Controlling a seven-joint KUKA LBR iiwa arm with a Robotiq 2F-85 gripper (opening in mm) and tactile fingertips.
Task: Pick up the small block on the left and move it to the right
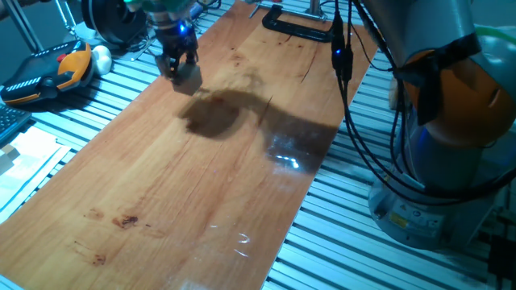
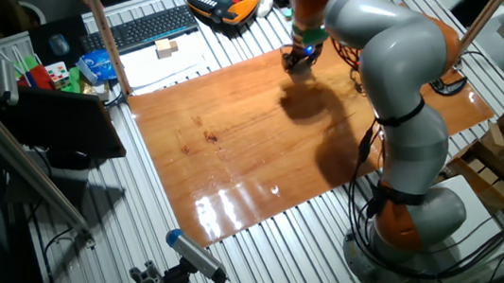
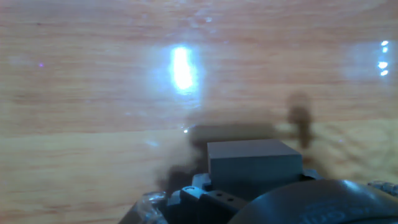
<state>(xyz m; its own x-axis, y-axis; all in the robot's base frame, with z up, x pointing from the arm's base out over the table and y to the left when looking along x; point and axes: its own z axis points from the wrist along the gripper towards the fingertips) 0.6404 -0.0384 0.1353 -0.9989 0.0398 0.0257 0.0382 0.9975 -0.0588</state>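
Observation:
My gripper (image 1: 181, 66) hangs over the far left part of the wooden board (image 1: 185, 185), near its left edge. It is shut on the small block (image 1: 188, 76), which looks greyish in the shadow. The block is held a little above the board and throws a dark shadow to its right. In the hand view the block (image 3: 254, 160) shows as a plain cube in front of the hand's body, with the board blurred behind it. In the other fixed view the gripper (image 2: 300, 57) is at the board's far edge; the block is too small to make out there.
A black clamp (image 1: 294, 24) sits at the board's far end. Cables (image 1: 347, 80) hang along the right edge. A teach pendant (image 1: 48, 71) lies off the board at left. Another beige cube (image 2: 163, 47) rests on paper by the keyboard (image 2: 148, 25). The arm's base (image 2: 413, 218) stands beside the board.

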